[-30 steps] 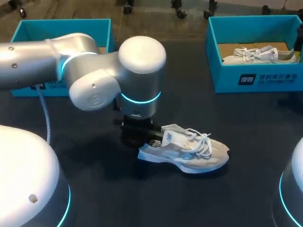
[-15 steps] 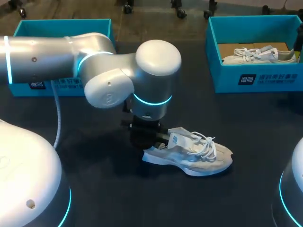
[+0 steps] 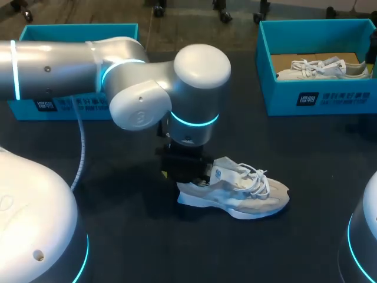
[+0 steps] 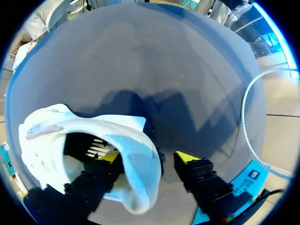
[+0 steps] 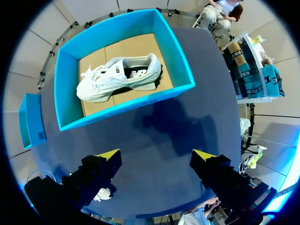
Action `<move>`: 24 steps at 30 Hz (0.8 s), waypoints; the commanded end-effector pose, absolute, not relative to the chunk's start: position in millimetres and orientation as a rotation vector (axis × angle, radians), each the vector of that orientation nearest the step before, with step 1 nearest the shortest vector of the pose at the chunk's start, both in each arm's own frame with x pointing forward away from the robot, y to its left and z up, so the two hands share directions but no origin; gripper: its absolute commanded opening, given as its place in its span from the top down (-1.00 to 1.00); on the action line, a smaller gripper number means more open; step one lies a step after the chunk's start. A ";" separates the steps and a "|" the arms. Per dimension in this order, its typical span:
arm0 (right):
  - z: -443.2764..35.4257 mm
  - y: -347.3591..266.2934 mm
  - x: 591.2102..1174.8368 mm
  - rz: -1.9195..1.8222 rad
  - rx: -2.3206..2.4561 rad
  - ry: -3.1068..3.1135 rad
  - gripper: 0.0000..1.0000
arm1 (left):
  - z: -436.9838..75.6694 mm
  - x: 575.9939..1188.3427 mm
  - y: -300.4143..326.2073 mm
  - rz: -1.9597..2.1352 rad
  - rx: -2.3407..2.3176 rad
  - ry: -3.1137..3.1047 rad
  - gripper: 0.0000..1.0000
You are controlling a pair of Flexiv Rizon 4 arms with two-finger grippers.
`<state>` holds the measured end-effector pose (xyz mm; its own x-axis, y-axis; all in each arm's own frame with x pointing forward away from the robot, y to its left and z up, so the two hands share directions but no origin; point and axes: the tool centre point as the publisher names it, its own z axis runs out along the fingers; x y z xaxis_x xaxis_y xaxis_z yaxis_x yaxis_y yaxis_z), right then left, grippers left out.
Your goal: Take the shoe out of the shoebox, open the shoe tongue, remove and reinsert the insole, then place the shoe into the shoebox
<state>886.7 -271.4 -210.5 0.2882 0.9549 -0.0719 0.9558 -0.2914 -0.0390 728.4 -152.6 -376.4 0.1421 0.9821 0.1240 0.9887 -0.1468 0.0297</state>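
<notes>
**Inspector:** Location of the shoe (image 3: 241, 191)?

**Assessor:** Out of both boxes. Resting on its sole at the middle of the table (image 3: 135, 247), toe to the right, heel to the left. Tongue (image 3: 222, 172) standing up from the opening, laces (image 3: 256, 180) lying loose over the top.

**Inspector:** State of the left gripper (image 4: 149, 158)?

**Assessor:** Released. Straddling the heel wall: one yellow fingertip (image 4: 108, 157) inside the shoe, the other outside behind the heel, with a dark gap showing there. Carried by the left arm (image 3: 147, 88), reaching in from the left to mid-table.

**Inspector:** And the right gripper (image 5: 157, 157)?

**Assessor:** Released as well, spread wide, holding nothing. Hanging above bare table on the near side of the right shoebox (image 5: 126, 110), well apart from the shoe.

**Inspector:** Contents of that box?

**Assessor:** A second white shoe (image 5: 119, 77), lying on brown cardboard, toe to the left.

**Inspector:** Position of the left shoebox (image 3: 29, 110)?

**Assessor:** At the far left of the table, partly hidden behind the left arm.
</notes>
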 end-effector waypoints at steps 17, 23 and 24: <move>-210.9 -271.1 887.2 -0.130 2.512 1.862 -1.00 | -283.4 717.1 -118.6 0.273 -2.006 -2.378 -1.00; -210.9 -271.1 887.2 -0.130 2.512 1.862 -1.00 | -283.4 717.1 -118.6 0.273 -2.006 -2.378 -1.00; -210.9 -271.1 887.2 -0.130 2.512 1.862 -1.00 | -283.4 717.1 -118.6 0.273 -2.006 -2.378 -1.00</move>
<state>886.7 -271.4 -210.5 0.2882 0.9549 -0.0719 0.9558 -0.2915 -0.0390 718.1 -121.9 -281.4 -0.1746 0.9812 -0.0819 0.9759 0.1614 -0.1469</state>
